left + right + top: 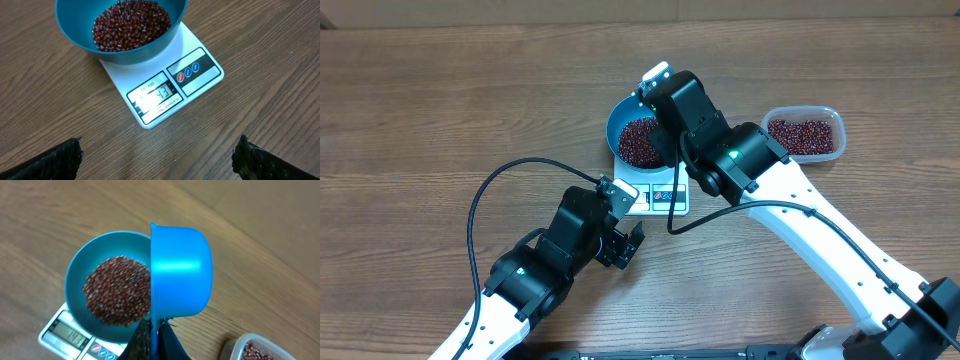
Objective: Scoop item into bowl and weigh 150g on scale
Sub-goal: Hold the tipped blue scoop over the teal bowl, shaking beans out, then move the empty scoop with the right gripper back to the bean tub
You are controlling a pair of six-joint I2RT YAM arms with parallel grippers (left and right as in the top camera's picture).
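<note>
Right pincer [156,337] was clenched on the handle of the blue scoop [180,272], handle pinched between the dark fingers [142,342] at the bottom of the wrist view. The scoop stood just ahead of the fingertips, tipped on its side with its mouth turned toward the bowl [75,275]. The beans [117,290] lay heaped in the bowl, ahead of the pincer and to its left, lower than the scoop; the scoop's rim overlapped the bowl's near edge in the wrist view, and I could not tell whether they touched. The scale [62,332] sat under the bowl, its front edge showing nearer the pincer than the heap. From overhead the right arm reached in from the lower right corner, elbow raised, wrist bent down over the bowl and hiding part of it. The clear tub [805,133] of more beans sat out to the side of that wrist. Left pincer [157,165] was released, jaws spread wide, grasping nothing, with only bare table [260,90] between its fingertips [55,160]. It hung low, pointed at the scale's front; display [156,96] and buttons [188,71] lay straight ahead of it, the bowl beyond. Display digits ended in 43; the leading part I could not read.
</note>
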